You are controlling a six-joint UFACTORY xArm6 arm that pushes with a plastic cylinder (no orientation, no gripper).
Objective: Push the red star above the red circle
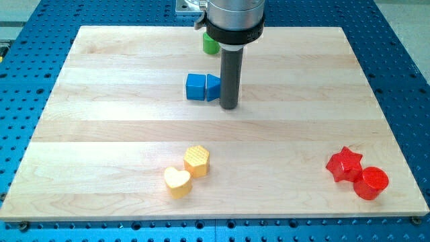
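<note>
The red star [345, 164] lies near the board's lower right corner. The red circle [371, 183] sits just below and to the right of it, touching it. My tip [229, 106] stands at the upper middle of the board, far up and left of both red blocks. It is right beside the blue triangle [213, 87], on that block's right side.
A blue cube [195, 87] touches the blue triangle's left side. A green block [210, 44] is partly hidden behind the arm at the view's top. A yellow hexagon [197, 160] and a yellow heart [177, 181] sit at the lower middle. The wooden board [101, 134] ends near the red circle.
</note>
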